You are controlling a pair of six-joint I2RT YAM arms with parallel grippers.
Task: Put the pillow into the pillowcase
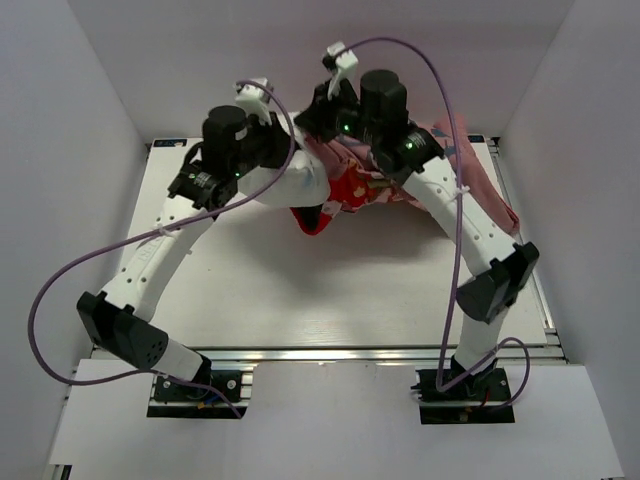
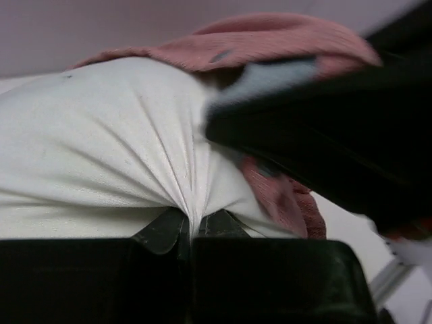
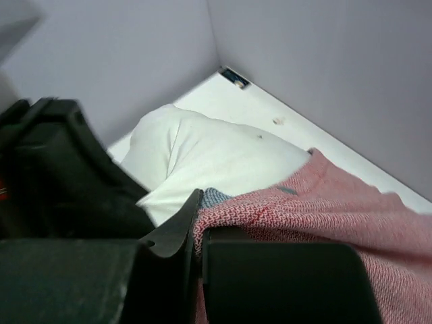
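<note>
Pinching: left gripper (image 2: 192, 229) pillow (image 2: 101, 135), right gripper (image 3: 198, 236) pillowcase (image 3: 324, 202) edge (wall (image 3: 304, 67) close behind).

Over the white worktop (image 1: 350, 290) are two things, both above its far part, up where the jaws work. The pillow (image 1: 292, 186) lies directly ahead of the left jaws, with a fold of its white cloth drawn up and pinched between them. The pillowcase (image 1: 482, 190) lies to the right of those jaws, touching and partly overlapping the pillow. Its paler pink side spreads toward the worktop's right edge, and its hem is caught between the right jaws. Beyond the right jaws, the pillow's far end is held up above the worktop.
</note>
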